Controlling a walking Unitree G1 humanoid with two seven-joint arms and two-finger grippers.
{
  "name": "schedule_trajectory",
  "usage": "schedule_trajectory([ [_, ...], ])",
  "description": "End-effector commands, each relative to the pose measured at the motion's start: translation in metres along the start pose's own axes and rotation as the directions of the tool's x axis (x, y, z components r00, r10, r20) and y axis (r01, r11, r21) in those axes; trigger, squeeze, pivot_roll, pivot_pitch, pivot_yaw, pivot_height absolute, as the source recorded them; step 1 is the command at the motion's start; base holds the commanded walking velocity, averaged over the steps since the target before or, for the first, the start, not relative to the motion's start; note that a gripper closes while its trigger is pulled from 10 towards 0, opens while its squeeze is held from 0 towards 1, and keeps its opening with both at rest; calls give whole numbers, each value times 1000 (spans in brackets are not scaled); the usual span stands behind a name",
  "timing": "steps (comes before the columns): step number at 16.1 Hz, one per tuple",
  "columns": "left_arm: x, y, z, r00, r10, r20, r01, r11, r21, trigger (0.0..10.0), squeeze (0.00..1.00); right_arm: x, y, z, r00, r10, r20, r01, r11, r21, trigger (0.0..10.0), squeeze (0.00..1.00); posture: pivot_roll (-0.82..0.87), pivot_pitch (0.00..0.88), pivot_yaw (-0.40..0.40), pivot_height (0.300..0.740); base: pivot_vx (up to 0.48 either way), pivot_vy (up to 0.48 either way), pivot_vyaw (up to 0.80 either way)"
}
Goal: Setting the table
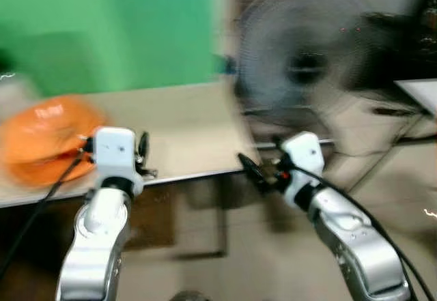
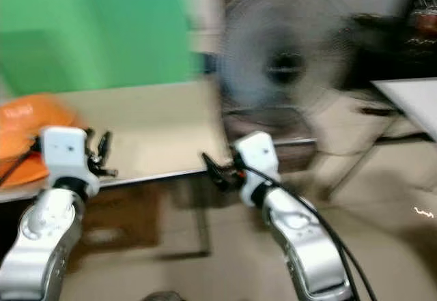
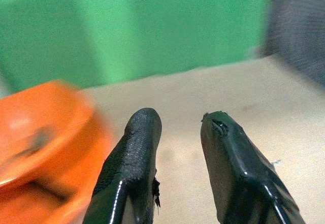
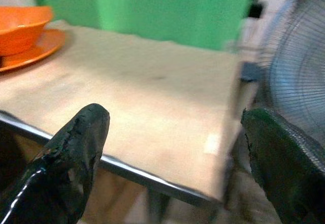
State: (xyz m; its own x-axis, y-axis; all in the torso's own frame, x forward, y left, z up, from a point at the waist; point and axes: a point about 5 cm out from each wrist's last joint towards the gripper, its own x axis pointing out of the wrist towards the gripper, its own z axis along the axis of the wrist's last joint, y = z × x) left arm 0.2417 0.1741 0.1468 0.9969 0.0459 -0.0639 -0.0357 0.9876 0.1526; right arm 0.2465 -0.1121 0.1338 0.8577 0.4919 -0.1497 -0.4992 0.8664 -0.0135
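Head views are blurring. A beige table [image 1: 184, 123] is spanning the left and centre of the frame, its metal edge running across the middle. An orange bowl [image 4: 20, 26] is sitting on an orange plate [image 4: 35, 49] at the table's far left edge in the head view; in the right wrist view both are showing at upper left, bowl inside the plate. A green wall [image 1: 109, 28] is filling the upper left behind the table. A grey fan [image 1: 307, 55] is standing at upper centre-right, just beside the table's right end. A white surface [image 1: 420, 93] is poking in at the right edge. The left gripper [image 1: 142, 154] is hovering over the table's near edge at lower left of the frame, just right of the plate, fingers [image 3: 134, 158] parted a narrow gap and holding nothing; beige tabletop is showing between them. The right gripper [image 1: 251, 170] is hanging at centre frame by the table's right front corner, pointing left toward the edge, fingers [image 4: 76, 153] spread wide with nothing in them, table edge and fan showing between them. Tan floor [image 1: 273, 260] is lying below.
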Motion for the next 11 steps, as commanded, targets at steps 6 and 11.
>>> schedule_trajectory([
  [6,2,0,8,1000,12,24,-14,995,101,10000,0,5,5,5,1000,19,21,-19,1000,-4,10000,0,52,0,27,740,0,-398,800],
  [11,2,0,9,999,-43,18,40,990,135,10000,0,5,4,-1,1000,-7,9,7,1000,0,10000,0,65,0,57,740,0,-480,800],
])
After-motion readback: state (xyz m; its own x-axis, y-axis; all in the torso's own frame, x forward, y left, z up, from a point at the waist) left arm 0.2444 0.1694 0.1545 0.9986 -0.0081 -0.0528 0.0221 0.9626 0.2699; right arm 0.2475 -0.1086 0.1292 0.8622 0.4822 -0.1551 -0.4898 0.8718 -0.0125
